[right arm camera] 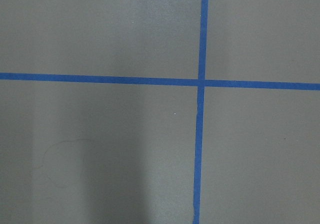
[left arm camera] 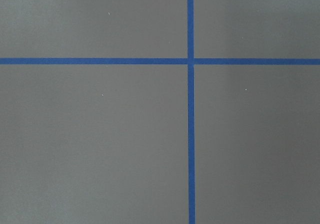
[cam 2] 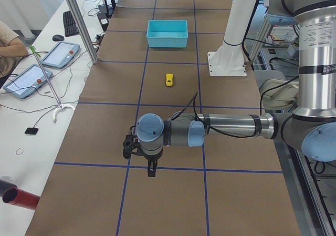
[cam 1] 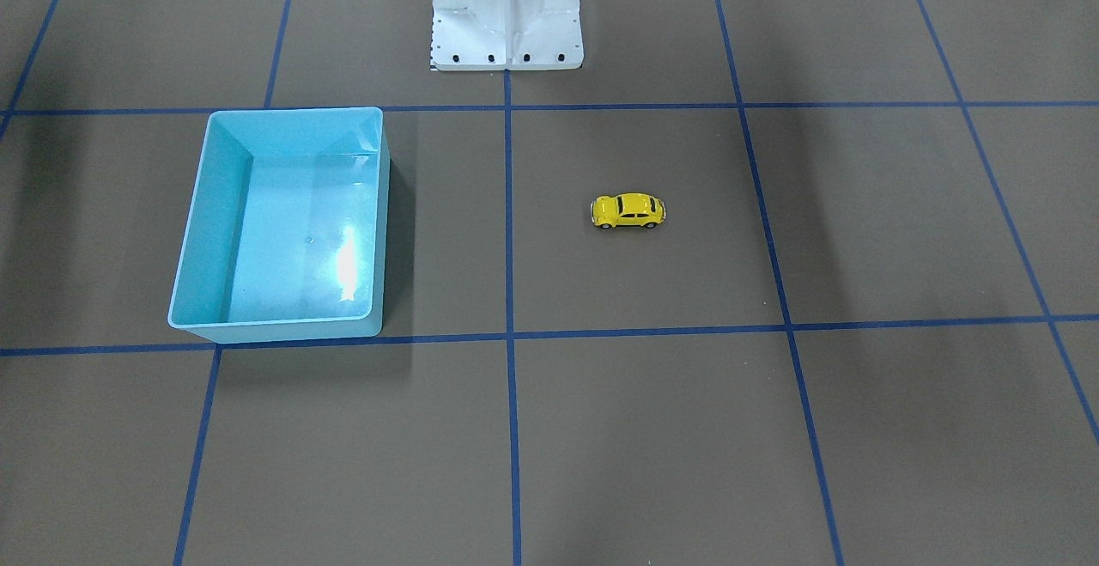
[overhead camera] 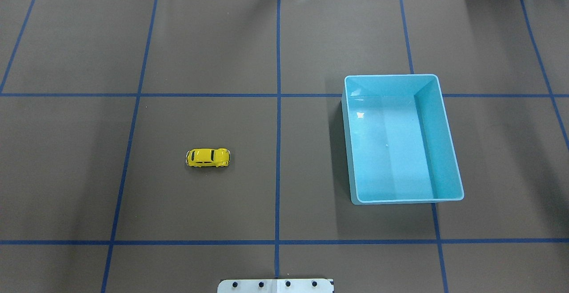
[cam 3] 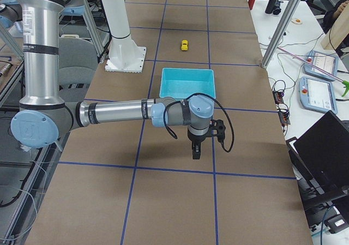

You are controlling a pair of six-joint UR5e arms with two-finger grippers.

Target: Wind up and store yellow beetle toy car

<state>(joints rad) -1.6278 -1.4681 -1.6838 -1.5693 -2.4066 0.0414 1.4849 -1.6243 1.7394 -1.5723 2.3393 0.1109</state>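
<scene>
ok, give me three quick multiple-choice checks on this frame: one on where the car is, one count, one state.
1. Where is the yellow beetle toy car relative to the light blue bin?
A. inside it
B. on the table, apart from it, on the robot's left side
C. touching its outer wall

2. How many things lie in the bin?
A. none
B. one
C. two

3. How does the car sit?
A. on its roof
B. on its side
C. upright on its wheels

Answers:
1 B: the overhead view shows bare table between car and bin.
2 A: the bin's floor shows only glare.
3 C: in the front-facing view the roof is up and the wheels are down on the table.
</scene>
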